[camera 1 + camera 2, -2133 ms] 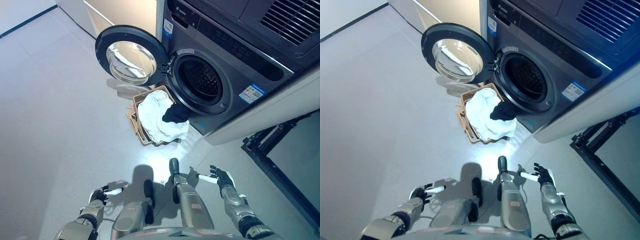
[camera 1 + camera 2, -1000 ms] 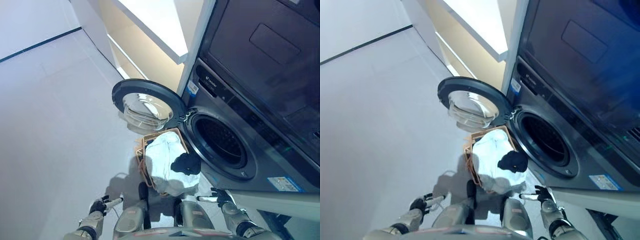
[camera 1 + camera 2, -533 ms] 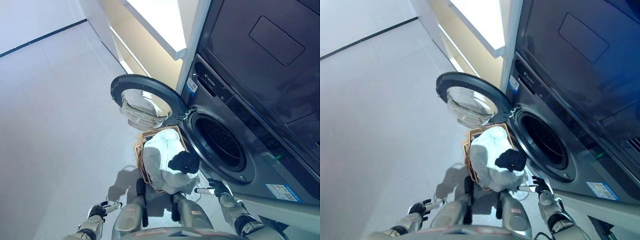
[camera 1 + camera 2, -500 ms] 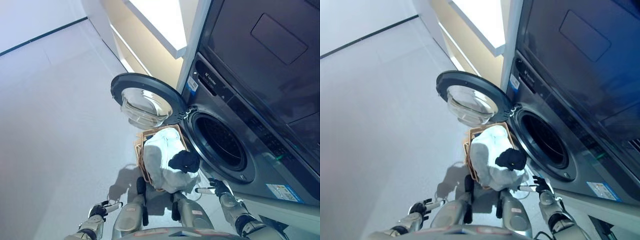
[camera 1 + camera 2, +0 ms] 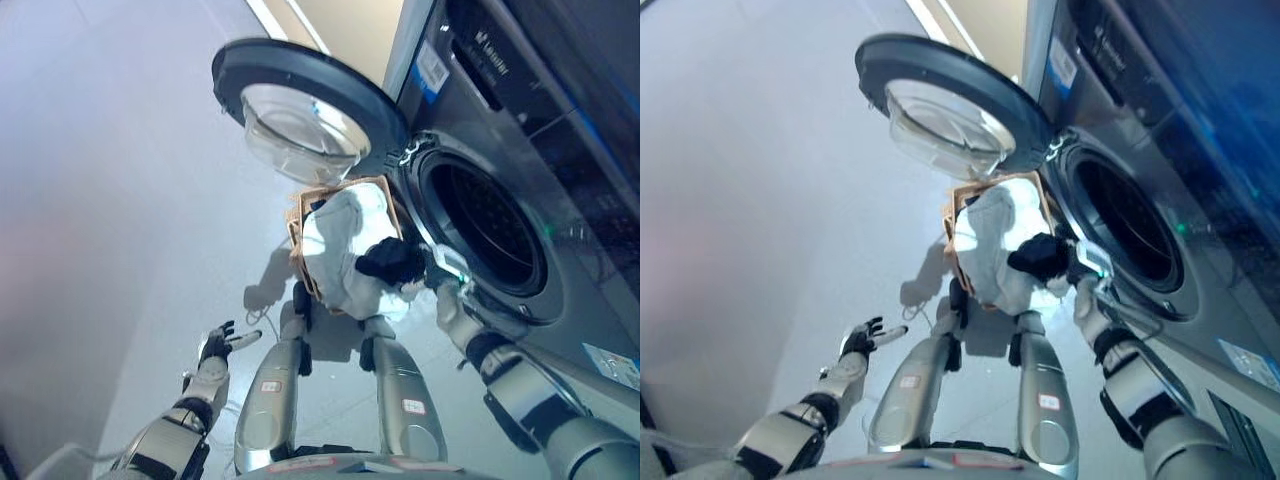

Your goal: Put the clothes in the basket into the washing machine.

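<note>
1. pale grey floor (image 5: 110,200) fills the left of both views, and a dark grey washing machine (image 5: 520,150) stands along the right.
2. its round door (image 5: 300,100) is swung wide open to the left, glass bowl facing the camera, leaving the dark drum opening (image 5: 485,225) clear.
3. a brown basket (image 5: 300,225) sits on the floor just below the door and beside the drum opening, partly under the door's lower rim.
4. the basket is heaped with white cloth (image 5: 345,250), and a black garment (image 5: 390,262) lies on top at the side nearest the drum.
5. right hand (image 5: 447,290) is up at the lower rim of the drum opening, just beside the black garment; its fingers are too blurred and overlapped to tell whether they are open or closed on anything.
6. left hand (image 5: 218,345) hangs low over the bare floor, well apart from the basket, fingers spread and relaxed, holding nothing.
7. the right eye view shows the left hand (image 5: 862,345) with more of its forearm; the left eye view shows more of the label (image 5: 612,365) low on the machine's front.
</note>
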You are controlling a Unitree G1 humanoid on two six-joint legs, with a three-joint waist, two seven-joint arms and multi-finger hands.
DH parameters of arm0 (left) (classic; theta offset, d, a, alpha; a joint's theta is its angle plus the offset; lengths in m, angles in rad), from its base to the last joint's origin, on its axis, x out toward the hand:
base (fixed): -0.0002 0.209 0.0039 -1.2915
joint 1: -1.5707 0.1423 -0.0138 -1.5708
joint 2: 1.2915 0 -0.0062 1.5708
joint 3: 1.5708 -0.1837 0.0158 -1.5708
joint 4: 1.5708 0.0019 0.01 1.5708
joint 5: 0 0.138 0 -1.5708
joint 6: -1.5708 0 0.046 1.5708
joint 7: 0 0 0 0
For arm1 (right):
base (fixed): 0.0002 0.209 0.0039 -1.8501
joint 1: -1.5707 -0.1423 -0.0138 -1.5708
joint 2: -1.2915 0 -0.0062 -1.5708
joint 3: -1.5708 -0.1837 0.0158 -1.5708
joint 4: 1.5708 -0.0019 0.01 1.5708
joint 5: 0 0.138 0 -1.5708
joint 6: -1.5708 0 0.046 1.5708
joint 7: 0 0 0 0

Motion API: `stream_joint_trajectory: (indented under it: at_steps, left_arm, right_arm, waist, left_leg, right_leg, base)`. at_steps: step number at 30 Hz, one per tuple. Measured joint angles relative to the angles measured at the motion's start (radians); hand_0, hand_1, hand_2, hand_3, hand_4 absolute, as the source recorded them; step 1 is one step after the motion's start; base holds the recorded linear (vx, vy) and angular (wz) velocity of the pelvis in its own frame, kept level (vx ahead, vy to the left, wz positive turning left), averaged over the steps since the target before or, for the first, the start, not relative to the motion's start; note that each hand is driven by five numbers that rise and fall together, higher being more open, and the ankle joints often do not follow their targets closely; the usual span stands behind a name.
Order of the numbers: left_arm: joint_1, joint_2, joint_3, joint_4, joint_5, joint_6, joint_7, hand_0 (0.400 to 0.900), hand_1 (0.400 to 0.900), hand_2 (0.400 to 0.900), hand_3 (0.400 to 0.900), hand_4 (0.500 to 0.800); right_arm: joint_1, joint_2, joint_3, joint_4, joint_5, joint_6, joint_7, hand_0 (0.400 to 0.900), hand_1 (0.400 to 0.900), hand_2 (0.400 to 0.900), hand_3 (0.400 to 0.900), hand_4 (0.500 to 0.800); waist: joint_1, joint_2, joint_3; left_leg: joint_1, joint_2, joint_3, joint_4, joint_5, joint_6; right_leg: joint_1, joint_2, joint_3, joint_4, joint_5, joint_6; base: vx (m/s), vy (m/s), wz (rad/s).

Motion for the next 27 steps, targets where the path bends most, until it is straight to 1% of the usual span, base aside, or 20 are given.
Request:
stream_joint_trajectory:
  at_steps: [1, 3, 6, 8, 10, 12, 13, 16, 17, 18, 19, 20, 24, 26, 27]
  left_arm:
    - [-0.023, -0.001, -0.006, -0.009, -0.008, -0.002, 0.004, 0.9, 0.9, 0.9, 0.9, 0.8]
    - [-0.056, -0.001, -0.007, -0.022, -0.031, -0.002, 0.005, 0.9, 0.9, 0.9, 0.9, 0.8]
    - [-0.072, 0.001, -0.01, -0.053, -0.065, -0.007, 0.013, 0.9, 0.9, 0.9, 0.9, 0.8]
    - [-0.078, 0.001, -0.019, -0.059, -0.071, -0.02, 0.016, 0.9, 0.9, 0.9, 0.9, 0.8]
    - [-0.091, 0.001, -0.028, -0.065, -0.09, -0.023, 0.021, 0.9, 0.9, 0.9, 0.9, 0.8]
    - [-0.106, 0.0, -0.028, -0.067, -0.111, -0.024, 0.025, 0.9, 0.9, 0.9, 0.9, 0.8]
    - [-0.112, 0.004, -0.027, -0.075, -0.116, -0.028, 0.03, 0.9, 0.9, 0.9, 0.9, 0.8]
    - [-0.126, 0.005, -0.028, -0.077, -0.118, -0.029, 0.035, 0.9, 0.9, 0.9, 0.9, 0.8]
    - [-0.128, 0.004, -0.027, -0.077, -0.119, -0.029, 0.035, 0.9, 0.9, 0.9, 0.9, 0.8]
    - [-0.128, 0.003, -0.027, -0.077, -0.125, -0.028, 0.035, 0.9, 0.9, 0.9, 0.9, 0.8]
    - [-0.128, 0.002, -0.027, -0.077, -0.127, -0.028, 0.035, 0.9, 0.9, 0.9, 0.9, 0.8]
    - [-0.129, 0.002, -0.026, -0.078, -0.127, -0.027, 0.035, 0.9, 0.9, 0.9, 0.9, 0.8]
    - [-0.129, 0.002, -0.026, -0.083, -0.128, -0.023, 0.034, 0.9, 0.9, 0.9, 0.9, 0.8]
    - [-0.129, 0.002, -0.026, -0.086, -0.128, -0.023, 0.034, 0.9, 0.9, 0.9, 0.9, 0.8]
    - [-0.131, 0.003, -0.026, -0.086, -0.128, -0.023, 0.035, 0.9, 0.9, 0.9, 0.9, 0.8]
  right_arm:
    - [-0.035, -0.004, 0.013, 0.003, -0.018, 0.001, -0.015, 0.9, 0.9, 0.9, 0.9, 0.8]
    - [-0.075, -0.011, 0.024, 0.004, -0.035, 0.003, -0.025, 0.9, 0.9, 0.9, 0.9, 0.8]
    - [-0.109, -0.014, 0.061, 0.002, -0.045, 0.006, -0.028, 0.9, 0.9, 0.9, 0.9, 0.8]
    - [-0.127, -0.014, 0.093, 0.007, -0.063, 0.012, -0.033, 0.9, 0.9, 0.9, 0.9, 0.8]
    - [-0.136, -0.012, 0.095, 0.02, -0.081, 0.02, -0.063, 0.9, 0.9, 0.9, 0.9, 0.8]
    - [-0.152, -0.009, 0.096, 0.057, -0.087, 0.026, -0.086, 0.9, 0.9, 0.9, 0.9, 0.8]
    - [-0.166, -0.008, 0.095, 0.073, -0.089, 0.029, -0.103, 0.9, 0.9, 0.9, 0.9, 0.8]
    - [-0.195, -0.004, 0.114, 0.111, -0.093, 0.039, -0.119, 0.9, 0.9, 0.9, 0.9, 0.8]
    - [-0.211, -0.002, 0.123, 0.121, -0.096, 0.042, -0.12, 0.853, 0.853, 0.853, 0.853, 0.772]
    - [-0.223, -0.002, 0.127, 0.129, -0.107, 0.045, -0.12, 0.82, 0.82, 0.82, 0.82, 0.752]
    - [-0.231, -0.003, 0.127, 0.131, -0.115, 0.049, -0.121, 0.537, 0.537, 0.537, 0.537, 0.582]
    - [-0.24, -0.005, 0.127, 0.134, -0.122, 0.05, -0.124, 0.4, 0.4, 0.4, 0.4, 0.5]
    - [-0.278, -0.021, 0.128, 0.138, -0.132, 0.071, -0.124, 0.4, 0.4, 0.4, 0.4, 0.5]
    - [-0.295, -0.03, 0.127, 0.166, -0.132, 0.078, -0.11, 0.4, 0.4, 0.4, 0.4, 0.5]
    - [-0.294, -0.029, 0.126, 0.177, -0.132, 0.086, -0.103, 0.4, 0.4, 0.4, 0.4, 0.5]
  waist:
    - [0.002, 0.0, 0.017]
    - [0.002, -0.001, 0.04]
    - [0.003, -0.003, 0.06]
    - [0.004, -0.003, 0.062]
    - [0.003, -0.003, 0.066]
    - [0.005, -0.002, 0.068]
    - [0.007, -0.002, 0.068]
    - [0.017, -0.002, 0.068]
    - [0.017, -0.002, 0.068]
    - [0.017, -0.002, 0.068]
    - [0.02, -0.002, 0.068]
    - [0.023, -0.002, 0.068]
    - [0.039, -0.002, 0.068]
    - [0.054, -0.002, 0.068]
    - [0.055, -0.002, 0.068]
  left_leg:
    - [-0.032, -0.008, -0.003, 0.032, -0.006, 0.001]
    - [-0.094, -0.01, -0.008, 0.101, -0.028, 0.001]
    - [-0.201, -0.01, -0.014, 0.23, -0.072, 0.005]
    - [-0.292, -0.008, -0.023, 0.321, -0.105, 0.007]
    - [-0.376, -0.01, -0.028, 0.412, -0.135, 0.011]
    - [-0.444, -0.011, -0.032, 0.475, -0.15, 0.012]
    - [-0.476, -0.011, -0.033, 0.509, -0.157, 0.014]
    - [-0.545, -0.01, -0.033, 0.577, -0.166, 0.013]
    - [-0.562, -0.01, -0.033, 0.591, -0.166, 0.013]
    - [-0.574, -0.01, -0.033, 0.601, -0.166, 0.013]
    - [-0.589, -0.01, -0.035, 0.612, -0.166, 0.012]
    - [-0.6, -0.01, -0.038, 0.614, -0.166, 0.012]
    - [-0.621, -0.011, -0.039, 0.598, -0.164, 0.008]
    - [-0.629, -0.011, -0.038, 0.586, -0.163, 0.006]
    - [-0.633, -0.019, -0.035, 0.596, -0.16, -0.013]
  right_leg:
    - [-0.032, -0.006, 0.0, 0.036, -0.008, 0.0]
    - [-0.09, -0.019, 0.0, 0.103, -0.035, -0.003]
    - [-0.188, -0.035, 0.004, 0.217, -0.074, -0.009]
    - [-0.267, -0.041, 0.006, 0.291, -0.096, -0.011]
    - [-0.345, -0.055, 0.007, 0.37, -0.123, -0.016]
    - [-0.409, -0.065, 0.006, 0.431, -0.138, -0.019]
    - [-0.44, -0.068, 0.007, 0.462, -0.148, -0.026]
    - [-0.508, -0.068, 0.019, 0.525, -0.154, -0.029]
    - [-0.526, -0.068, 0.023, 0.538, -0.154, -0.03]
    - [-0.539, -0.068, 0.026, 0.549, -0.154, -0.03]
    - [-0.553, -0.067, 0.027, 0.56, -0.154, -0.03]
    - [-0.562, -0.067, 0.025, 0.561, -0.154, -0.029]
    - [-0.585, -0.067, 0.026, 0.552, -0.155, -0.029]
    - [-0.598, -0.065, 0.031, 0.561, -0.165, -0.013]
    - [-0.605, -0.073, 0.034, 0.562, -0.166, -0.012]
  base:
    - [-0.08, -0.023, 0.13]
    - [-0.06, -0.019, 0.12]
    - [-0.07, -0.022, 0.15]
    - [-0.07, -0.019, 0.17]
    - [-0.05, -0.017, 0.16]
    - [-0.03, -0.017, 0.15]
    - [-0.01, -0.004, 0.05]
    - [0.0, -0.013, 0.07]
    - [0.0, -0.018, 0.1]
    - [0.01, -0.021, 0.14]
    - [0.0, -0.015, 0.1]
    - [0.01, -0.009, 0.09]
    - [0.0, -0.012, 0.03]
    - [0.0, 0.0, 0.0]
    - [0.0, 0.0, 0.0]
